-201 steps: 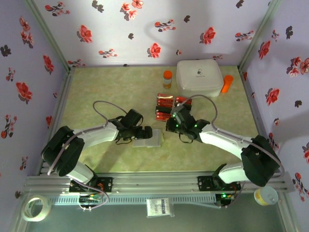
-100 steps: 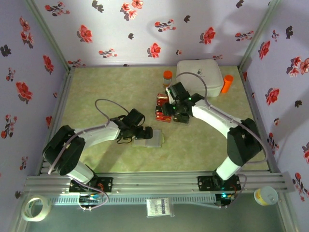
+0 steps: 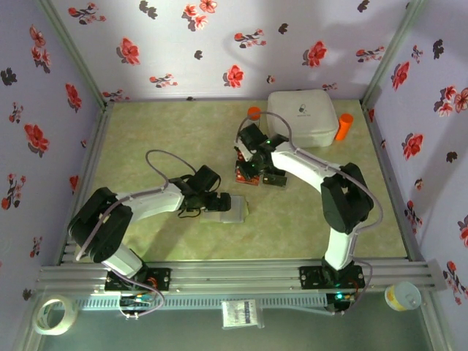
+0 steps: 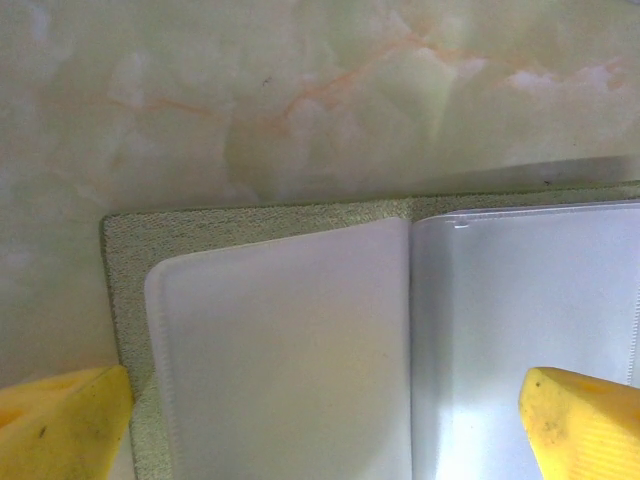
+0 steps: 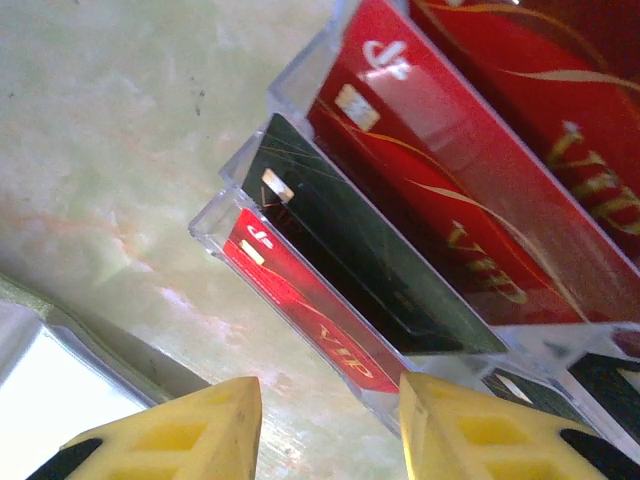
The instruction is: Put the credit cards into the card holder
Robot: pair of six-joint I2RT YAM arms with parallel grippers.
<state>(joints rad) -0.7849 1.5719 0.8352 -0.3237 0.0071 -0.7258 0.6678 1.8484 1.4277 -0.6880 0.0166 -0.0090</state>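
Reached farther back: right tool [image 5: 330, 420], part-open, empty, over thin red and black credit cards [image 5: 430, 190]; left tool [image 4: 320, 425] wide open, empty, above olive-green folding card holder [image 4: 125, 290].

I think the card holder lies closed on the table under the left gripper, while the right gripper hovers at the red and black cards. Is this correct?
No. The card holder lies open, not closed: the left wrist view shows its clear sleeves spread. It is under the left gripper, and the right gripper hovers at the cards.
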